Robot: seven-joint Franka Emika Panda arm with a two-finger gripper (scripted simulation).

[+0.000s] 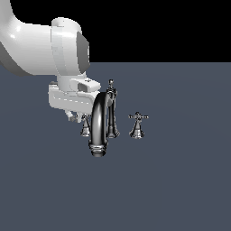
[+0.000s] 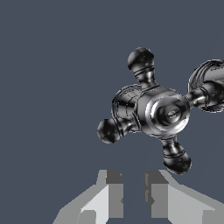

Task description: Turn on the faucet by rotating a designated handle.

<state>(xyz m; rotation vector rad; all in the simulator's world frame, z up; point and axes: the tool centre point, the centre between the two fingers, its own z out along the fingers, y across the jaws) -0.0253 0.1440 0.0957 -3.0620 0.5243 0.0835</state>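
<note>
Chrome-dark faucet (image 1: 103,122) is standing on a grey floor, its gooseneck spout arching between two cross handles. White arm is crowding the handle (image 2: 153,111) on the spout's exterior-view left. Gripper (image 2: 133,192) is hanging above it, jaws slightly spread, pinching nothing, the cross lying just off their gap, spokes splayed sideways.

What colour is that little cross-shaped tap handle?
The cross handle is shiny dark chrome, nearly black; the wrist view shows it best.

Flat slate-blue floor (image 1: 180,189) — black backdrop (image 1: 158,27) behind.
</note>
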